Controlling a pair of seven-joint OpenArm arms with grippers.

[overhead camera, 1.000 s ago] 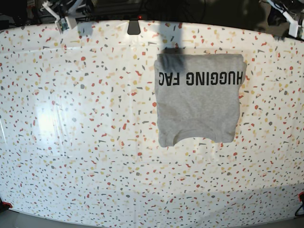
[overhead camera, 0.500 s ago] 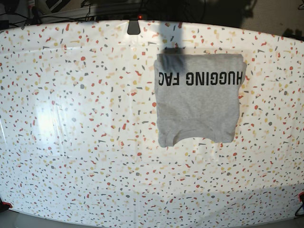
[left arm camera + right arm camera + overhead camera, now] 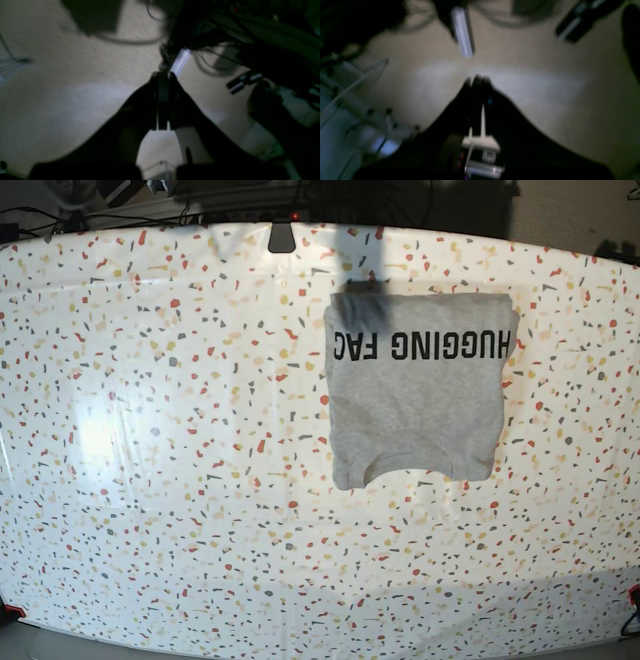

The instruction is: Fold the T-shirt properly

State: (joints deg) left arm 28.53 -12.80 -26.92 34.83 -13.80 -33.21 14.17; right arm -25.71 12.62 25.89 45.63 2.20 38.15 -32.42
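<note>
shirt [image 3: 415, 385] looks folded square on table [image 3: 160, 480], well clear of both arms. left gripper [image 3: 162, 75] and right gripper [image 3: 476, 78] pinched closed, holding nothing. probably just park, don't nudge it.

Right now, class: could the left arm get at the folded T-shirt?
Probably yes: nothing lies on or around the T-shirt on the table, though the arm is pulled back, out of the base view.

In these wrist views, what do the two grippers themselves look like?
Both show only as dark silhouettes. The left gripper has two black tapering jaws with flat black pads on their inner faces. The right gripper is blurred: black tapering jaws, with a white clip-like fitting and a clear plastic piece near its base. No markings are legible.
</note>
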